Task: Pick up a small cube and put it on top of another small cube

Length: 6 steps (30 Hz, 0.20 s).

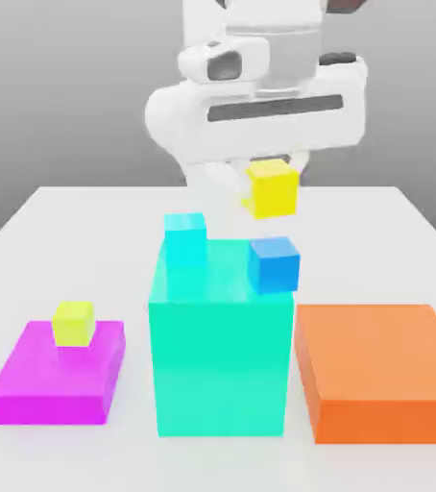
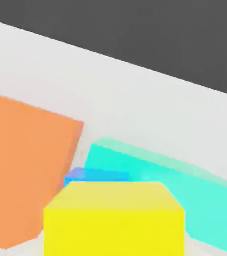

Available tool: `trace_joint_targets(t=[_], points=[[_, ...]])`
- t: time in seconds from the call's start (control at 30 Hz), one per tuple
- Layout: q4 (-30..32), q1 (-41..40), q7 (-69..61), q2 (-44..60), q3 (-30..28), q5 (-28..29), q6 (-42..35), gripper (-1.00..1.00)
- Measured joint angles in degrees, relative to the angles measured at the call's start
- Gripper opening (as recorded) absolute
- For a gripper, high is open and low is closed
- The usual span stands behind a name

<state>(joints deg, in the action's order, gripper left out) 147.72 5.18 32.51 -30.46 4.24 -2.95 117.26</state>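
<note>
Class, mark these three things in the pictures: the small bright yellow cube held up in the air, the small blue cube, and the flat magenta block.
Small bright yellow cube (image 1: 274,189), exterior view, front face.
Small blue cube (image 1: 275,266), exterior view, front face.
Flat magenta block (image 1: 49,396), exterior view, front face.

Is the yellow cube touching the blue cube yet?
Apart. In the exterior view the yellow cube hangs under the gripper, with white table showing between it and the blue cube below.

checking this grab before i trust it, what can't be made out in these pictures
- Gripper fingertips: exterior view, hidden behind the yellow cube and under the white hand.
- Blue cube: hand view, mostly covered by the yellow cube.
- Orange block: hand view, cut off by the picture's edge.
</note>
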Motion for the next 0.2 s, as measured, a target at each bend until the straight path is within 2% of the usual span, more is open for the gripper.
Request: trace_joint_targets(t=[0.07, 0.1, 0.2], points=[[3.01, 0.11, -0.05, 1.33, 0.30, -0.09, 4.35, -1.00], [4.02, 0.07, -0.10, 1.83, 0.44, -0.15, 5.88, 1.00], [4.02, 0.07, -0.10, 1.83, 0.44, -0.16, 5.88, 1.00]])
